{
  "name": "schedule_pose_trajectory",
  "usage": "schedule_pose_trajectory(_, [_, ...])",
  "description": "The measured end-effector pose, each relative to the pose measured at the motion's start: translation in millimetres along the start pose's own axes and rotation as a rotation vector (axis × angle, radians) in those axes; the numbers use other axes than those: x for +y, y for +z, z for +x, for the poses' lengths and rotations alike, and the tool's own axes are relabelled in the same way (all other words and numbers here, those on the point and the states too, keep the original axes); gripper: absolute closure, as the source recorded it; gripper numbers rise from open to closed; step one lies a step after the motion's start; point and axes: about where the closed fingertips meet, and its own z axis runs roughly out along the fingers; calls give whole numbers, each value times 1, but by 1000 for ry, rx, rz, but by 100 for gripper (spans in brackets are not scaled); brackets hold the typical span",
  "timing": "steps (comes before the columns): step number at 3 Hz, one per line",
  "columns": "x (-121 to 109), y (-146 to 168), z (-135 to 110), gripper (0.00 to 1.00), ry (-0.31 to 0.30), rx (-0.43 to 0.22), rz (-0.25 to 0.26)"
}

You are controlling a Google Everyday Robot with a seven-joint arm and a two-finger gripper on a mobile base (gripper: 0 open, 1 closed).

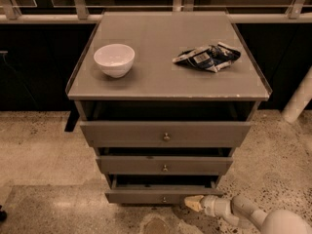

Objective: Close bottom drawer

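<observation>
The grey cabinet (168, 77) has three drawers. The bottom drawer (146, 196) is the lowest and slimmest, with a small brass knob (164, 199). It stands only slightly out, with a narrow dark gap above its front. My gripper (193, 202) comes in from the lower right on a white arm (243, 213). Its pale tip touches the right part of the bottom drawer's front panel. It holds nothing that I can see.
A white bowl (114, 59) and a crumpled snack bag (206, 57) lie on the cabinet top. The top drawer (165, 133) and the middle drawer (164, 165) stand slightly out. The floor is speckled terrazzo (44, 150). A white post (298, 101) stands at the right.
</observation>
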Motion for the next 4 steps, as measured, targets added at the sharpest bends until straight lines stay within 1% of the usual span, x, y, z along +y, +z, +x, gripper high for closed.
schedule_pose_trajectory(1, [0, 0, 0, 100, 0, 0, 0])
schedule_pose_trajectory(2, [-10, 13, -19, 100, -30, -6, -1])
schedule_pose_trajectory(3, [-9, 12, -19, 100, -30, -6, -1])
schedule_pose_trajectory(4, [-25, 30, -55, 100, -84, -19, 15])
